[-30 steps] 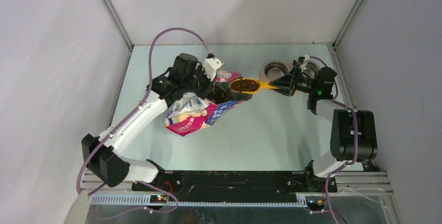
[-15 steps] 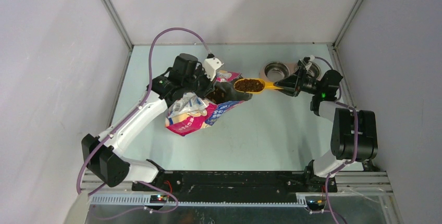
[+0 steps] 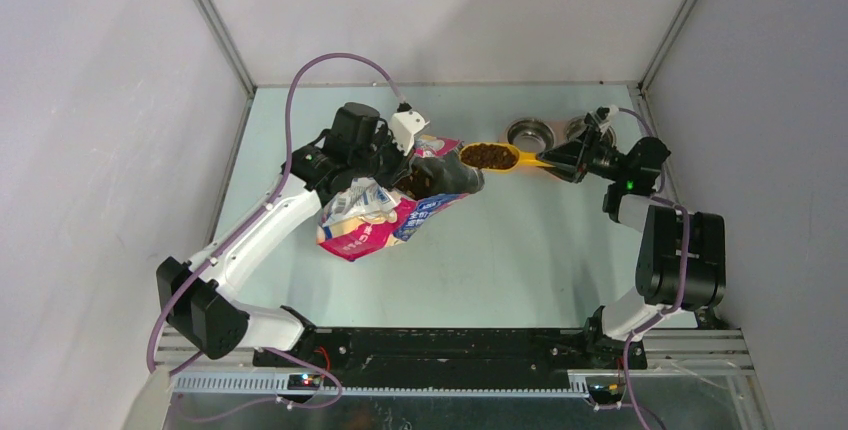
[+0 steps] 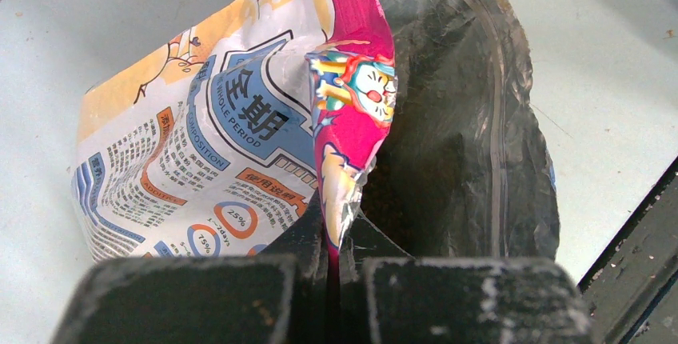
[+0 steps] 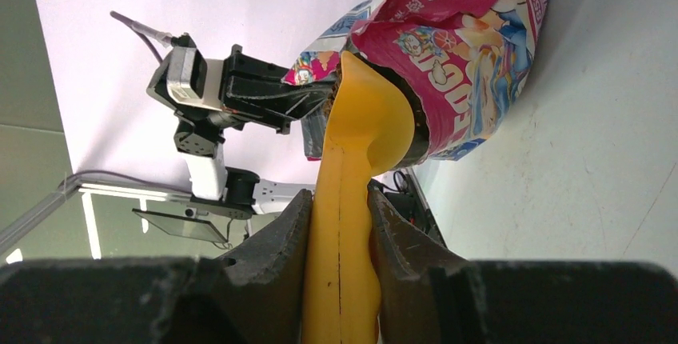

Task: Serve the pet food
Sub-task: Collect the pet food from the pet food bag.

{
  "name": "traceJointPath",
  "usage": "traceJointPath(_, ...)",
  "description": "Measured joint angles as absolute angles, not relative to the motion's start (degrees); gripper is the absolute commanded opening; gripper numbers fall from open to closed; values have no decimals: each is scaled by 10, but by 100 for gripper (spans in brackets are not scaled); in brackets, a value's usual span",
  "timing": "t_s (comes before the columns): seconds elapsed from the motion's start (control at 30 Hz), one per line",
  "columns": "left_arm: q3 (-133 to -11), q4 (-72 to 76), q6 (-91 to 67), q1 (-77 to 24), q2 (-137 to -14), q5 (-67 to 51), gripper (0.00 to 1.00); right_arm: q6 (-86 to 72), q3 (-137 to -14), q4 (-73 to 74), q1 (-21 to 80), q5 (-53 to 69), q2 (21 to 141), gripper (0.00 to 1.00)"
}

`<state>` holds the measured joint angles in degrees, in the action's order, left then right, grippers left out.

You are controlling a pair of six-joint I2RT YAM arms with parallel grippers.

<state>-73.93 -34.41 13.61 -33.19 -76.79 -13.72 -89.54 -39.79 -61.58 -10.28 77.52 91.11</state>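
Left end effector (image 4: 336, 236) pinches tight on the bag (image 4: 240, 120) edge. Right end effector (image 5: 340, 208) clamps narrow on the yellow scoop (image 5: 364, 120) handle. Pet food (image 3: 488, 155) heaps in it, between bag and bowl (image 3: 530, 134). The right wrist view shows the scoop's underside.

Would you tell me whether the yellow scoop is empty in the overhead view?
No, the yellow scoop is heaped with dark brown pet food.
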Motion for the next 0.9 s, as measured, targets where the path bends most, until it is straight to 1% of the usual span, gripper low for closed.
traceJointPath(0.43,-739,-344,136,-332,-768,-137,0,-979,-398,-731,-152,777,956,0)
traceJointPath(0.9,-739,-344,136,-332,-768,-137,0,-1001,-398,-765,-195,776,970,0)
